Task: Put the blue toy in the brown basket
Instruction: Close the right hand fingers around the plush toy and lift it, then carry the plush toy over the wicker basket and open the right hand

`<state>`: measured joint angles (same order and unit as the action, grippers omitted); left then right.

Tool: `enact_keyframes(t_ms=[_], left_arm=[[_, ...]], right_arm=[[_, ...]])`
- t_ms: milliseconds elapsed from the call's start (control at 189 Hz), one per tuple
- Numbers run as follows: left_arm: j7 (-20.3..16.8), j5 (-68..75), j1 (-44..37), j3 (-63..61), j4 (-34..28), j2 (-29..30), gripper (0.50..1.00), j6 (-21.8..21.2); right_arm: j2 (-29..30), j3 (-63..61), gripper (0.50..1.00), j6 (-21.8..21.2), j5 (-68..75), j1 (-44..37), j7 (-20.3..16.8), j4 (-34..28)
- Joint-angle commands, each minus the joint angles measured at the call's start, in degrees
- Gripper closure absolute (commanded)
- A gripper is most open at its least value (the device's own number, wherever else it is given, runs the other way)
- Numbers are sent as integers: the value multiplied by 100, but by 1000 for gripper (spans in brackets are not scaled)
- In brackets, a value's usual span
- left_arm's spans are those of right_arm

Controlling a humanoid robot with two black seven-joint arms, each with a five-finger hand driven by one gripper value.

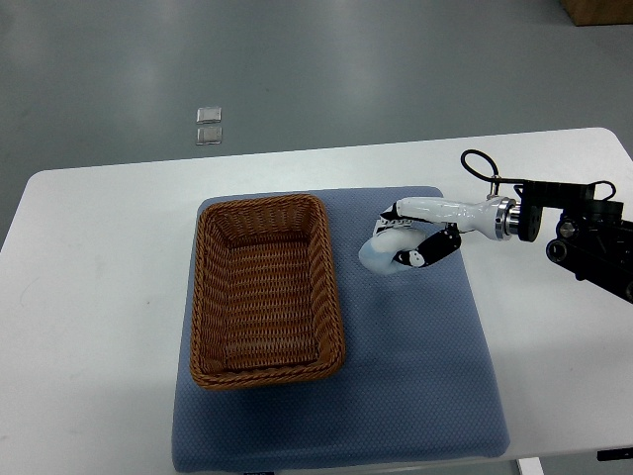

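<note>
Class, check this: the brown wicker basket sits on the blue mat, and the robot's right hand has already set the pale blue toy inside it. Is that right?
Not quite. The top view shows the basket empty on the mat; the right hand holds the pale blue toy above the mat, beside the basket's right rim.

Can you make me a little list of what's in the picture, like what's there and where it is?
table: white table, with a blue mat on it
basket: brown basket on the mat's left part, nothing inside
toy: pale blue toy, right of the basket, over the mat
right hand: right hand wrapped around the toy, fingers curled on it
left hand: not in the picture
toy in basket: not yet
</note>
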<state>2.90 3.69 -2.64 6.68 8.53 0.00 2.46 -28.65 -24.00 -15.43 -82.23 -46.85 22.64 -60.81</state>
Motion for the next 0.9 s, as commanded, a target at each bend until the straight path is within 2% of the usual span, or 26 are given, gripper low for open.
enact_keyframes(t_ms=[0, 180, 444, 592, 734, 893], left_arm=[[0, 0, 0, 0, 0, 0, 500, 0], [0, 0, 0, 0, 0, 0, 500, 0], [0, 0, 0, 0, 0, 0, 500, 0], [0, 0, 0, 0, 0, 0, 500, 0], [0, 0, 0, 0, 0, 0, 500, 0], [0, 0, 0, 0, 0, 0, 500, 0]], right_arm=[[53, -139, 1000, -4, -3, -25, 258, -1], [211, -289, 1000, -31, -3, -306, 355, -27], [633, -192, 1000, -162, -3, -843, 276, 8], [1204, -17, 1000, -162, -56, -983, 267, 184], [1801, 361, 1000, -136, -91, -1089, 48, 719], [2303, 396, 1000, -145, -82, -1107, 12, 1019]])
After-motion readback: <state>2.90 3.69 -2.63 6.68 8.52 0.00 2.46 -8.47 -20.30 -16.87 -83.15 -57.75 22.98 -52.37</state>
